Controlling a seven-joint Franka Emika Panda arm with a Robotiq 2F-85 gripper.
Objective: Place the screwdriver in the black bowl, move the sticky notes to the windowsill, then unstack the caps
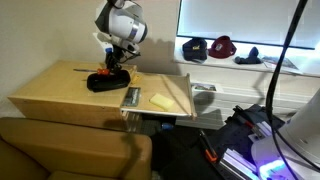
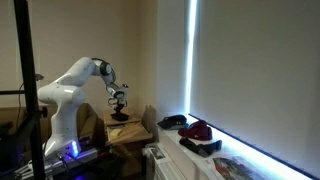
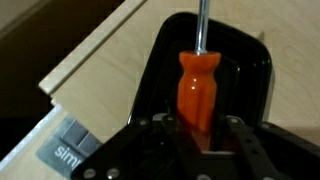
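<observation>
My gripper is shut on the orange handle of the screwdriver, whose silver shaft points away toward the top of the wrist view. The black bowl lies directly beneath it on the wooden table. In an exterior view the gripper hangs just above the bowl. The pale yellow sticky notes lie flat in the open drawer. On the white windowsill a dark cap and a dark red cap sit side by side.
A small grey rectangular object lies beside the sticky notes, seen close at the table edge in the wrist view. Another dark item rests on the sill past the caps. Cables and equipment crowd the floor below.
</observation>
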